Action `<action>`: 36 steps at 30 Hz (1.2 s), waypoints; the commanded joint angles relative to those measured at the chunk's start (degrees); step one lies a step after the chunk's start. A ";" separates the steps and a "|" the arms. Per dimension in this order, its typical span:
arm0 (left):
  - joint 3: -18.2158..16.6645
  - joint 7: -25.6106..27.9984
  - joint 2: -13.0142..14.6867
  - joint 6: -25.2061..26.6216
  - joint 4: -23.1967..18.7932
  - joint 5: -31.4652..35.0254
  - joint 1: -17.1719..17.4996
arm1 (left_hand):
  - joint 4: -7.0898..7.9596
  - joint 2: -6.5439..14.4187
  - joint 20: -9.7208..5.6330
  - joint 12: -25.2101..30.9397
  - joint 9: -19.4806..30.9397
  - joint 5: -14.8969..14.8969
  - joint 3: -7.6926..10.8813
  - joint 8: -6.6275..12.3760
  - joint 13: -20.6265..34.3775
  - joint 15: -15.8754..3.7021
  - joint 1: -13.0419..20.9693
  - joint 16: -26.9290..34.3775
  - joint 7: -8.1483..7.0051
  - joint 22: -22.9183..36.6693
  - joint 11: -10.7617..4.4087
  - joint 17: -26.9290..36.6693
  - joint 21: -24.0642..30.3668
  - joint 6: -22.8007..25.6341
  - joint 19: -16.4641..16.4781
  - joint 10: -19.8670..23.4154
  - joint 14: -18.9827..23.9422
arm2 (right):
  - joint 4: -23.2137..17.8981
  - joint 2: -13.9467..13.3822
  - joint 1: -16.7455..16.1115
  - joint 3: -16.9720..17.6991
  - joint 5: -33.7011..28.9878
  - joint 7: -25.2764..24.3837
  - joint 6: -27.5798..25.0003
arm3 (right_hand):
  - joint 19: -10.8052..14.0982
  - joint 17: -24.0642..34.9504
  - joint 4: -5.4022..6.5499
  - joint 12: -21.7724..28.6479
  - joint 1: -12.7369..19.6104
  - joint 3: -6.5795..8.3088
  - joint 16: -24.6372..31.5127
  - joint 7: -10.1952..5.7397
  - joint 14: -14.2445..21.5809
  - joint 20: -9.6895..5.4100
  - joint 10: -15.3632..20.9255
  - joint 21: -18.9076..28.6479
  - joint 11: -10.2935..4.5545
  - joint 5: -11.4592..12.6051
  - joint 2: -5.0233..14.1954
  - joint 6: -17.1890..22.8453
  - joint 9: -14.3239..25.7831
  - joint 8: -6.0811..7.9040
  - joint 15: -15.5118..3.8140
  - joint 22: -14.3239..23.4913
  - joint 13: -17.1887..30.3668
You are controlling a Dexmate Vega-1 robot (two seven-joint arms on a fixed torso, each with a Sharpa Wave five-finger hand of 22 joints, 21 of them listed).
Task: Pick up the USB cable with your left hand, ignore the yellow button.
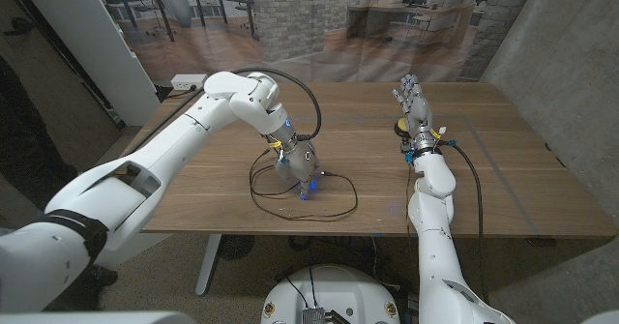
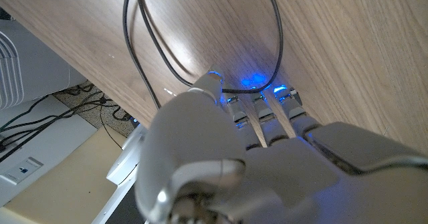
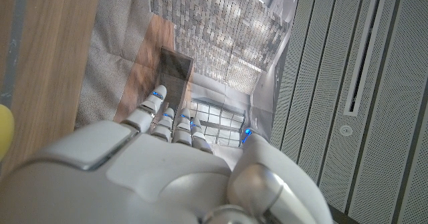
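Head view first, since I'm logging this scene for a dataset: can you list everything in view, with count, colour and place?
Table: one, brown wood, under both arms.
USB cable: one, black, looped on the table's near left-middle part, under the left hand.
Yellow button: one, yellow, on the table beside the right hand, partly hidden by it.
Power strip: one, white, at the table's far left corner.
Left hand: one, grey-white, fingers down at the cable; grip on it unclear.
Right hand: one, grey-white, upright, fingers apart, holding nothing.
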 commanded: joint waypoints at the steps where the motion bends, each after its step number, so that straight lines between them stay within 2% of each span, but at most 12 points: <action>1: -0.86 3.08 0.06 -1.07 -0.39 3.17 0.87 | -0.05 0.93 0.36 2.27 0.80 -0.18 -0.25 2.13 2.16 -7.50 2.26 3.46 -0.41 0.73 0.17 3.20 1.50 3.32 1.68 1.74 4.07 | -0.16 -0.03 -0.12 -0.13 -0.28 -0.51 0.14 | 0.64 0.09 -0.15 0.05 -0.30 0.04 0.40 -0.14 0.48 0.13 0.21 0.42 -0.14 0.52 -0.23 -0.07 0.23 0.23 0.08 0.25 0.18; 4: -0.12 7.21 1.10 -1.07 -0.70 5.46 0.53 | 0.00 0.61 1.53 5.16 1.61 -0.17 -1.51 3.86 4.99 -7.13 3.34 7.25 -0.08 1.55 -0.57 7.57 2.49 5.61 1.23 2.63 6.01 | -0.36 -0.05 -0.25 -0.17 -0.61 -0.80 0.05 | 0.65 0.09 -0.16 0.02 -0.29 0.04 0.41 -0.15 0.54 0.11 0.17 0.42 -0.17 0.52 -0.23 -0.08 0.23 0.23 0.12 0.25 0.18; 6: 0.33 11.04 1.82 -1.07 -0.55 7.02 0.16 | 0.03 1.29 1.39 12.67 3.51 0.10 -3.25 8.45 11.73 -8.17 6.63 15.25 1.18 3.17 -0.92 17.43 6.28 12.11 3.10 6.18 7.85 | -0.39 -0.03 -0.30 -0.19 -0.55 -0.81 0.01 | 0.65 0.09 -0.17 0.02 -0.29 0.05 0.40 -0.11 0.55 0.14 0.18 0.41 -0.18 0.53 -0.23 -0.08 0.23 0.23 0.12 0.25 0.18; 7: 1.16 13.48 2.41 -1.07 -0.25 7.65 -0.50 | -0.09 2.03 1.26 14.53 3.91 0.27 -3.01 10.05 13.50 -9.21 8.21 17.88 1.80 3.71 -0.80 20.07 7.92 14.50 4.33 6.93 10.03 | -0.44 -0.07 -0.35 -0.24 -0.70 -0.86 -0.03 | 0.65 0.09 -0.17 0.02 -0.29 0.05 0.40 -0.11 0.54 0.13 0.18 0.41 -0.18 0.53 -0.23 -0.07 0.23 0.24 0.11 0.25 0.18; 10: 0.94 19.56 2.89 -1.07 0.03 10.77 -0.78 | -0.18 2.48 0.52 19.08 3.62 0.32 -2.49 13.03 17.24 -10.63 11.93 24.11 2.48 5.54 -0.51 26.85 13.32 19.61 8.03 10.42 16.21 | -0.45 -0.05 -0.39 -0.34 -0.68 -0.85 -0.05 | 0.66 0.09 -0.18 0.02 -0.29 0.05 0.39 -0.14 0.55 0.13 0.20 0.40 -0.17 0.53 -0.23 -0.05 0.23 0.25 0.11 0.25 0.18; 13: 0.00 24.41 2.79 -1.07 -0.05 13.88 -0.57 | 0.04 1.59 -0.88 18.58 3.10 -0.12 -2.35 13.56 15.74 -10.94 12.80 24.93 3.08 7.26 -0.98 28.25 17.77 21.56 11.27 12.26 19.71 | -0.44 -0.07 -0.39 -0.43 -0.61 -0.77 -0.11 | 0.68 0.10 -0.18 0.02 -0.29 0.06 0.38 -0.14 0.56 0.07 0.21 0.40 -0.21 0.54 -0.22 -0.06 0.23 0.24 0.09 0.25 0.18; 14: -0.23 26.83 2.87 -1.07 0.13 14.93 -0.66 | 0.45 1.57 -0.84 18.04 2.84 -0.24 -2.19 13.67 14.92 -10.88 12.45 24.43 3.13 7.97 -1.08 28.06 19.47 22.26 12.02 12.68 21.10 | -0.47 -0.09 -0.41 -0.46 -0.64 -0.76 -0.14 | 0.68 0.10 -0.19 0.04 -0.29 0.06 0.37 -0.14 0.57 0.08 0.28 0.39 -0.14 0.54 -0.22 -0.06 0.23 0.25 0.11 0.25 0.18; 18: -1.72 36.27 3.07 -1.07 0.01 19.85 -0.46 | 2.03 1.86 -3.10 15.12 1.53 0.02 -1.69 13.96 11.29 -10.94 9.55 22.65 5.10 10.55 -1.83 27.96 27.71 24.90 15.60 15.83 27.92 | -0.55 -0.13 -0.43 -0.61 -0.60 -0.60 -0.12 | 0.69 0.10 -0.20 0.05 -0.29 0.07 0.37 -0.13 0.59 0.11 0.33 0.38 -0.06 0.55 -0.22 -0.04 0.23 0.26 0.16 0.25 0.19; 22: -3.67 43.71 2.89 -1.07 0.01 23.13 0.13 | 3.00 1.15 -4.80 13.70 0.58 0.64 -2.16 14.72 9.72 -10.90 6.67 22.13 6.37 10.84 -0.70 28.45 32.53 28.41 18.48 19.19 33.49 | -0.78 -0.13 -0.48 -0.73 -0.57 -0.50 -0.20 | 0.71 0.10 -0.21 0.04 -0.29 0.07 0.33 -0.12 0.55 0.08 0.33 0.37 -0.10 0.55 -0.22 -0.05 0.23 0.25 0.11 0.25 0.19; 27: -6.93 51.12 2.42 -1.07 -1.06 26.99 1.85 | 2.38 -0.27 -6.10 12.23 -0.35 1.13 -2.58 14.98 7.68 -10.89 6.02 21.51 7.76 10.40 -0.05 29.02 35.33 31.35 19.94 22.52 36.41 | -1.14 -0.15 -0.58 -0.84 -0.46 -0.28 -0.31 | 0.74 0.11 -0.22 0.03 -0.29 0.08 0.32 -0.09 0.57 0.08 0.32 0.36 -0.11 0.56 -0.22 -0.04 0.23 0.26 0.17 0.26 0.19; 32: -8.97 51.06 1.87 -0.68 -1.63 26.29 3.05 | 2.00 -0.82 -6.18 11.51 -0.79 1.41 -2.71 14.55 6.85 -10.87 6.14 21.06 8.66 10.16 0.26 29.30 36.27 31.89 19.82 23.71 37.09 | -1.39 -0.18 -0.64 -0.92 -0.35 -0.08 -0.28 | 0.76 0.11 -0.23 0.03 -0.29 0.09 0.31 -0.09 0.58 0.05 0.36 0.35 -0.06 0.57 -0.21 -0.02 0.23 0.27 0.08 0.26 0.19; 36: -10.29 50.18 1.45 -0.48 -1.94 24.92 3.78 | 1.78 -1.41 -6.21 10.71 -1.18 1.79 -2.90 14.11 5.62 -10.76 6.17 20.98 8.74 9.73 1.40 29.52 37.10 32.82 20.12 25.33 38.84 | -1.68 -0.18 -0.82 -0.93 -0.33 -0.01 -0.32 | 0.75 0.11 -0.24 0.03 -0.29 0.10 0.29 -0.13 0.58 0.00 0.38 0.34 -0.06 0.57 -0.20 -0.01 0.23 0.27 0.08 0.26 0.19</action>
